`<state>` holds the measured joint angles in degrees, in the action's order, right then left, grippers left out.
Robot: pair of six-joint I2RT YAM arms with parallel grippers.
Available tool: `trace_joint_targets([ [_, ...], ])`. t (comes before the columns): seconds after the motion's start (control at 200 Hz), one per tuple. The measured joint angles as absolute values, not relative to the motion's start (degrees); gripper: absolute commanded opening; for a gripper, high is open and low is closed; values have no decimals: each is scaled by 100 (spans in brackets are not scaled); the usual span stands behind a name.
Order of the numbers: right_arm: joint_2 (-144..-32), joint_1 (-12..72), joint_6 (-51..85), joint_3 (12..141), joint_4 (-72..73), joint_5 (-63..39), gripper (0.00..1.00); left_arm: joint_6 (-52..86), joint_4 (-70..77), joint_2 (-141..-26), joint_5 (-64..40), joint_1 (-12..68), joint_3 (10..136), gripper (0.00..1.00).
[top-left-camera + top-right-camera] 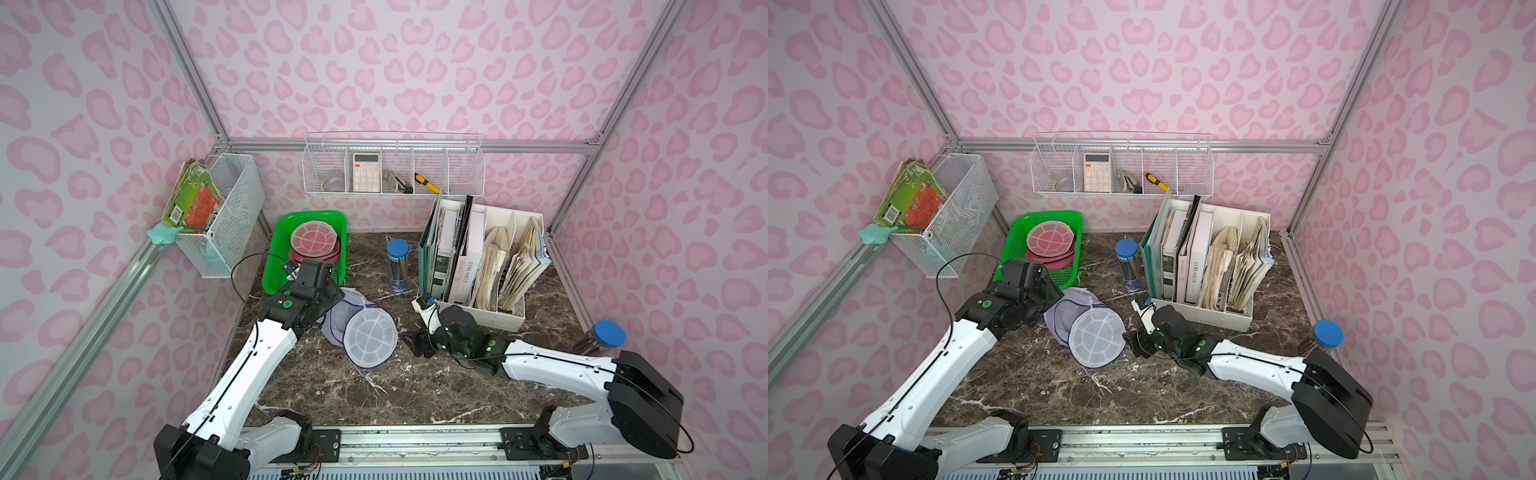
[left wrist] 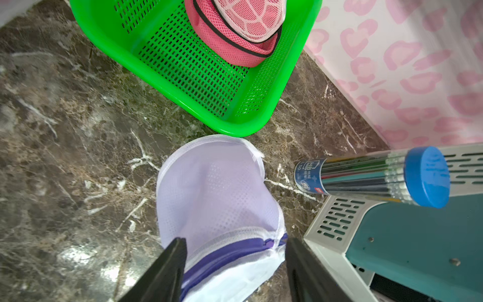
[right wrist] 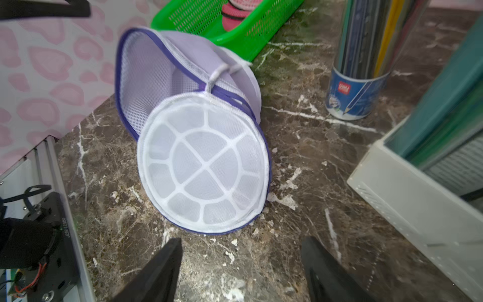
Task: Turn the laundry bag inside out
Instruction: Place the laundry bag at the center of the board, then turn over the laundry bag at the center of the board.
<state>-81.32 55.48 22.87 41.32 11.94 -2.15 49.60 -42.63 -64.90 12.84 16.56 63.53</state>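
I'm judging this as a regrip step. The lavender mesh laundry bag (image 1: 353, 320) is lying loose on its side on the marble tabletop (image 1: 415, 386), just in front of the green basket (image 1: 309, 215) and between my two grippers.

My left gripper (image 2: 235, 243) is hanging over the purple zip edge (image 2: 227, 251) with jaws spread either side of it, fabric between them but not pinched. My right gripper (image 3: 241, 241) is also spread and empty, close to the bag but apart from it.

The bag's long axis is running flat along the table from the basket side toward my right gripper. The round white-ribbed end panel (image 3: 203, 162) is tipped up and facing my right gripper, and the purple-rimmed mouth (image 3: 122, 86) is gaping sideways behind it.

I can't tell whether the seams are out yet. Next move, I'm guessing: pinch the zip rim with the left, then push the panel in through the mouth with the right. The mesh is floppy, so it needs a firm hold.
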Motion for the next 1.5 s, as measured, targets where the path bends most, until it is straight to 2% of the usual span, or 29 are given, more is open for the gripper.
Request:
trace_joint_targets([
  [0.11, -8742, 5535, 2556, 4257, 1332, -392, 57, 4418, -4342, -6346, 1085, 1614, 6243, 58],
  [0.49, -10429, 5360, 3173, 4858, 1951, -687, 57, 2980, -5129, -6549, 510, 1612, 6149, 59],
  [0.57, -10648, 5334, 3192, 4993, 2027, -690, 49, 2777, -5256, -6761, 370, 1608, 6206, 58],
  [0.68, -10836, 5345, 3262, 5111, 2106, -729, 37, 2552, -5369, -7063, 377, 1608, 6313, 50],
  [0.78, -10868, 5317, 3271, 5103, 2165, -781, 11, 2482, -5395, -7310, 471, 1608, 6359, 35],
  [0.84, -10814, 5262, 3308, 5052, 2198, -779, 0, 2397, -5419, -7417, 550, 1608, 6359, 23],
  [0.925, -10617, 5168, 3299, 4943, 2224, -816, 0, 2381, -5426, -7564, 631, 1603, 6340, 10],
  [1.035, -10230, 5011, 3293, 4779, 2185, -930, 0, 2383, -5463, -7743, 676, 1601, 6320, 0],
  [1.24, -9317, 4635, 3146, 4681, 1741, -1494, 0, 2613, -5520, -8062, 471, 1601, 6379, 0],
  [1.41, -8698, 4313, 2840, 5109, 888, -1957, 0, 3179, -5315, -8012, -62, 1627, 6147, 0],
  [1.45, -8650, 4230, 2762, 5293, 626, -2053, 0, 3336, -5249, -7994, -172, 1664, 6095, 15],
  [1.5, -8672, 4141, 2644, 5564, 255, -2165, 0, 3500, -5164, -7985, -327, 1739, 6047, 20],
])
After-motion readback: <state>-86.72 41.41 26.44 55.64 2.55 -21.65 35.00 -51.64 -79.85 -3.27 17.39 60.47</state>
